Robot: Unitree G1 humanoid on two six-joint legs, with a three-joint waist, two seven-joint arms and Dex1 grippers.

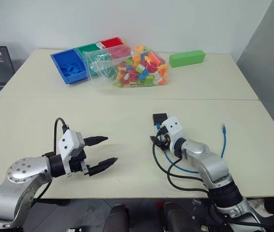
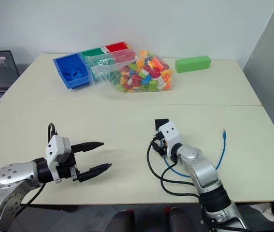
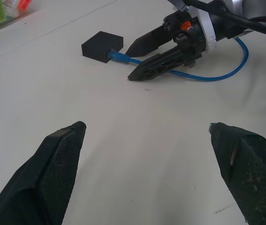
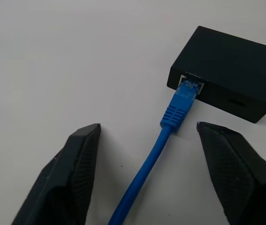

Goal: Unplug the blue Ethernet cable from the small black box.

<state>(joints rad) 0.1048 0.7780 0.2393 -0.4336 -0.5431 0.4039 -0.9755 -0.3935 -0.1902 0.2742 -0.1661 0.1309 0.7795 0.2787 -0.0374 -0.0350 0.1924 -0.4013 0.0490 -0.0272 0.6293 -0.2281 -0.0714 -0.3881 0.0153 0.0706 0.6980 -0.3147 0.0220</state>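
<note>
Blue cable (image 4: 144, 171) ran up between the two fingers of my right gripper (image 4: 147, 154), which stood apart on either side of it and touched neither cord nor plug. Just beyond my fingertips the plug sat seated in the port of the small black box (image 4: 231, 70), which lay flat on the table. My left gripper (image 1: 100, 152) hung spread wide and empty, well off to the left of the box.

To do this step well, I judged I should close on the ribbed boot right behind the plug, not on the loose cord, and pull straight back along the line of the port. The box was light and unheld (it would likely slide with the pull), so my left gripper might have needed to pin it first. A latch tab on the plug could also resist; I could not see one clearly.

Beyond both grippers the cream table (image 1: 127, 104) carried a bag of coloured bricks (image 1: 137, 67), a blue tray (image 1: 69, 67) and a green block (image 1: 187, 58) near its far edge, before a plain pale wall.
</note>
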